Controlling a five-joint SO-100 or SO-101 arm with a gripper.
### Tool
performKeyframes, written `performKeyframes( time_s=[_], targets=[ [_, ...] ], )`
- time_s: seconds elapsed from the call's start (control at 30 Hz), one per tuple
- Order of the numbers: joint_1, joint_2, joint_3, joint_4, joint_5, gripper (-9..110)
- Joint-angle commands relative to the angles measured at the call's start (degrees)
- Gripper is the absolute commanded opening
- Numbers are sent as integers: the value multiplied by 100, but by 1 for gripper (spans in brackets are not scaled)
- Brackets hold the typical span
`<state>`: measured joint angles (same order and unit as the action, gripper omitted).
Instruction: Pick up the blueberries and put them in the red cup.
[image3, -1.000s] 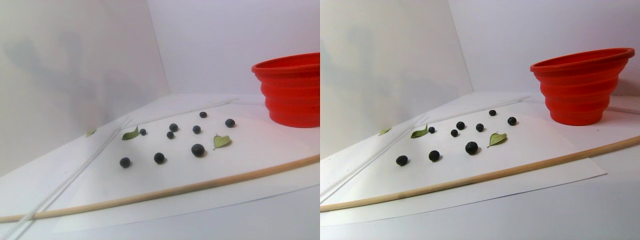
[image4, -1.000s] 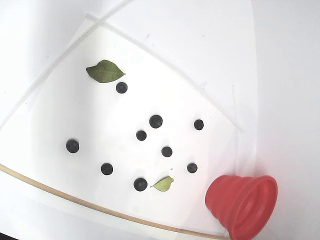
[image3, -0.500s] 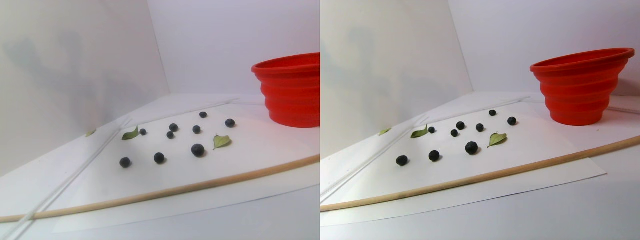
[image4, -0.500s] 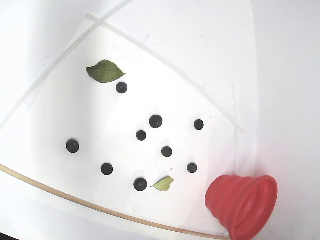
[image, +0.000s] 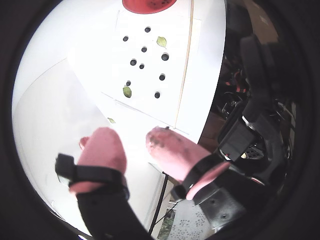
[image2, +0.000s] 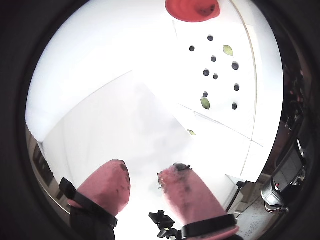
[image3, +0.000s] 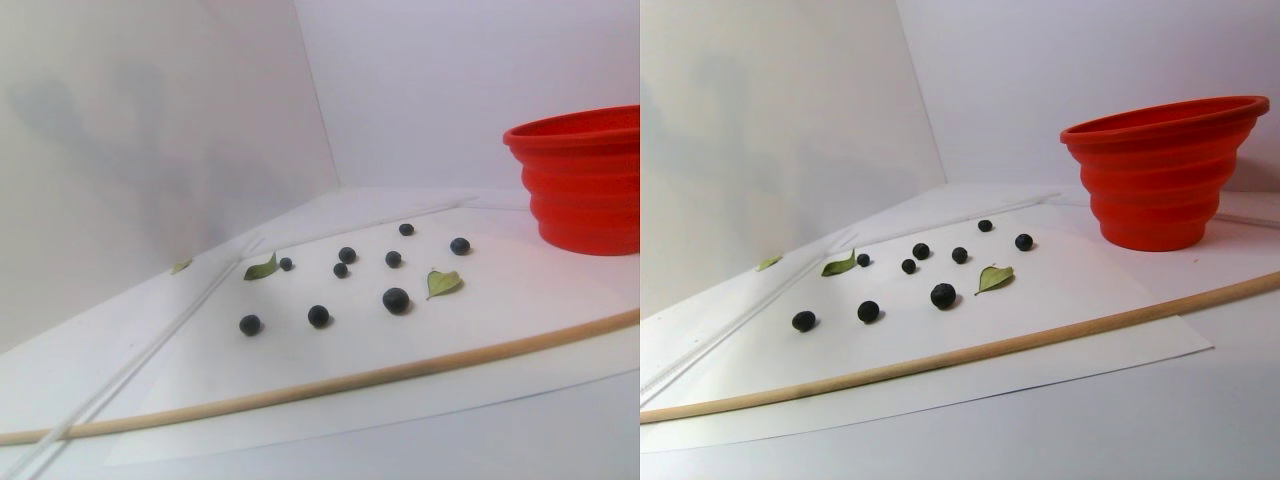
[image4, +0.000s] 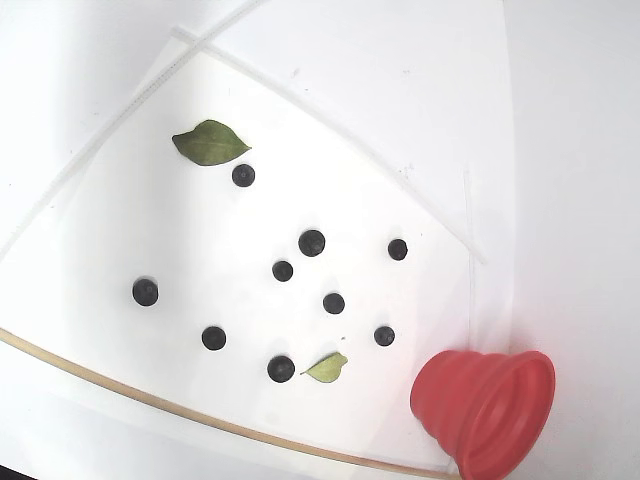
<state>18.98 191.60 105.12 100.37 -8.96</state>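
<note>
The hand (image2: 142, 182) hangs high, fingers apart and empty. Nine blueberries (image4: 312, 242) lie scattered on the desk (image4: 420, 80), well short of the red cup (image4: 485, 405). Probably best: descend straight over one isolated berry, avoiding leaves (image4: 210, 143).

Above sheet (image4: 200, 230): open, nothing overhead;
Blueberries (image4: 312, 242): well spaced;
Red cup (image4: 485, 405): right near corner;
Wooden rod (image4: 180, 412): near edge
</note>
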Motion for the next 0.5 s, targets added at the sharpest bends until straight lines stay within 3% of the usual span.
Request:
performKeyframes(
  time_s=[0.0,0.1,0.17,0.47],
  targets=[
    [35,-9,-53,18,9,12],
    [-466,-9,-53,9,9,16],
    [-738,-9,-53,9,9,13],
    [-817,-62,-53,18,0,11]
  ],
)
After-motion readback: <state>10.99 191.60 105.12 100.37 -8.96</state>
